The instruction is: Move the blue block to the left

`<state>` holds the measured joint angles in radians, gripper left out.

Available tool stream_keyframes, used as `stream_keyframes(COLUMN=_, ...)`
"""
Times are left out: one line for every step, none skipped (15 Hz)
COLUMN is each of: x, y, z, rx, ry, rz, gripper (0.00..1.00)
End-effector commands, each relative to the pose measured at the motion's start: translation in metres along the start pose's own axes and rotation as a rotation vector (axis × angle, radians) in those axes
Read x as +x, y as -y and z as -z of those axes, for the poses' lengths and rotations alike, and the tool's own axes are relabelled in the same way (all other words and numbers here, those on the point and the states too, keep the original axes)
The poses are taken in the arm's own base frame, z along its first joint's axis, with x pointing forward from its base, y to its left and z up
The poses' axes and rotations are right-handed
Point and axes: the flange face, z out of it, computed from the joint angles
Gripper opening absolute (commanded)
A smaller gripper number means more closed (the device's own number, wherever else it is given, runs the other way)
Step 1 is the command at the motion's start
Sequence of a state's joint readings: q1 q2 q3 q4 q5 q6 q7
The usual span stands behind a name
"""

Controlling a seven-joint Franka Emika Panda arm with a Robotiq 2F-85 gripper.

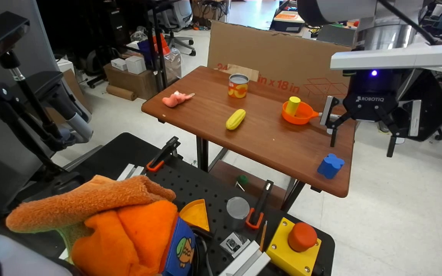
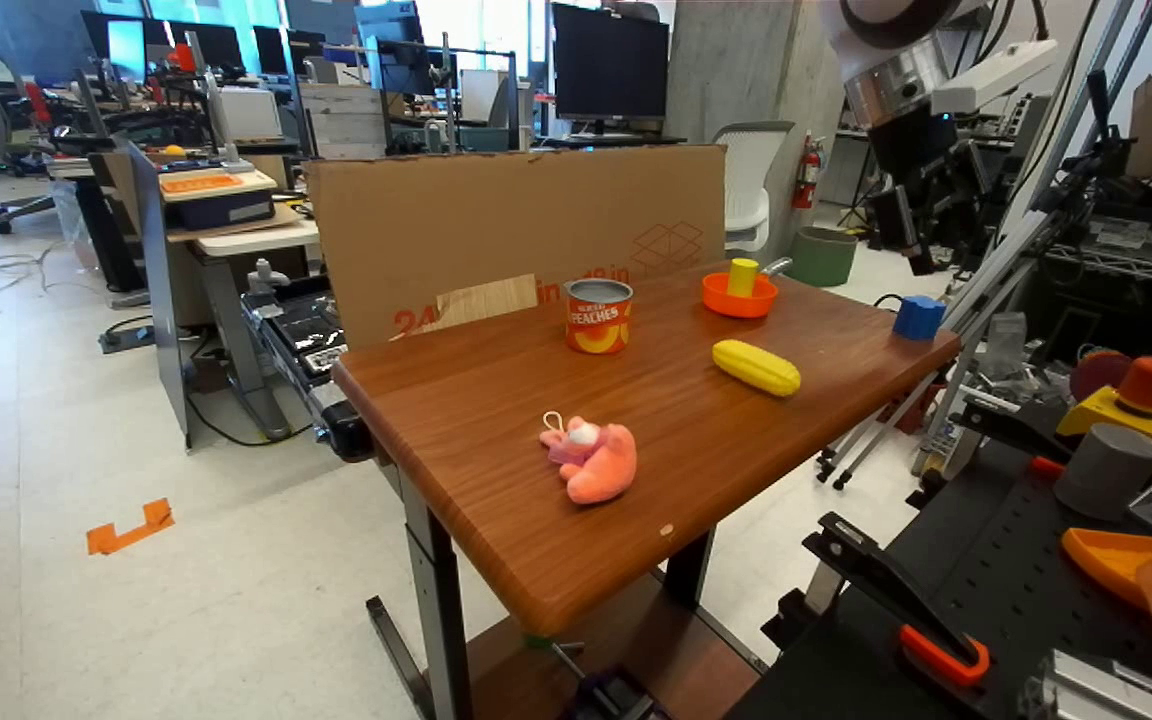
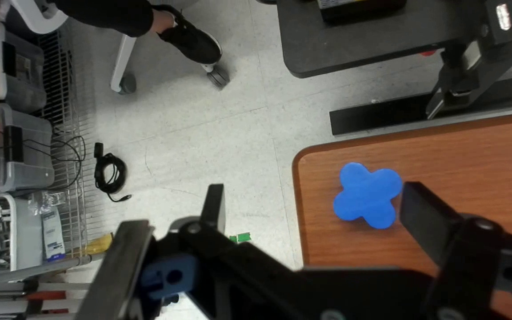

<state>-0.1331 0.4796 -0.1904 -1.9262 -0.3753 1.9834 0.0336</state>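
The blue block (image 1: 330, 166) is a short four-lobed, clover-shaped piece. It stands on the brown wooden table (image 1: 271, 134) near a corner, and shows in an exterior view (image 2: 919, 318) too. In the wrist view the blue block (image 3: 367, 194) appears from above, close to the right finger in the picture. My gripper (image 1: 362, 145) is open and empty, raised above the table's end and apart from the block. In the wrist view the open gripper (image 3: 313, 195) has its left finger over the floor, beyond the table edge.
On the table are a yellow corn-like toy (image 1: 235, 119), an orange pan (image 1: 297, 119) holding a yellow cylinder (image 1: 292, 105), a peach can (image 1: 238, 86) and a pink plush toy (image 1: 176, 99). A cardboard sheet (image 1: 282, 57) stands behind. A black cart (image 1: 136, 145) stands alongside.
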Motion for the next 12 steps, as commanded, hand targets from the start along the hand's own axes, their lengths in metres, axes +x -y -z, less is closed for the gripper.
stream_keyframes(x=0.019, y=0.004, z=-0.021, rx=-0.028, ry=0.017, rz=0.057, gripper=1.00)
stream_keyframes(x=0.021, y=0.011, z=-0.027, rx=0.000, ry=0.011, rz=0.090, gripper=1.00)
stream_keyframes(x=0.022, y=0.019, z=-0.033, rx=0.006, ry=0.002, rz=0.128, gripper=1.00)
stream_keyframes(x=0.024, y=0.025, z=-0.038, rx=0.006, ry=-0.011, rz=0.161, gripper=1.00)
stream_keyframes(x=0.025, y=0.030, z=-0.042, rx=0.002, ry=-0.016, rz=0.192, gripper=1.00)
stream_keyframes(x=0.027, y=0.034, z=-0.044, rx=0.001, ry=-0.021, rz=0.216, gripper=1.00)
stream_keyframes(x=0.030, y=0.036, z=-0.048, rx=-0.001, ry=-0.022, rz=0.231, gripper=1.00)
stream_keyframes(x=0.032, y=0.038, z=-0.052, rx=-0.003, ry=-0.016, rz=0.239, gripper=1.00)
stream_keyframes(x=0.033, y=0.039, z=-0.055, rx=-0.006, ry=-0.005, rz=0.240, gripper=1.00)
stream_keyframes(x=0.034, y=0.040, z=-0.058, rx=-0.007, ry=0.003, rz=0.240, gripper=0.75)
stream_keyframes(x=0.034, y=0.041, z=-0.060, rx=-0.007, ry=0.009, rz=0.241, gripper=0.75)
stream_keyframes(x=0.035, y=0.042, z=-0.061, rx=-0.008, ry=0.010, rz=0.242, gripper=0.74)
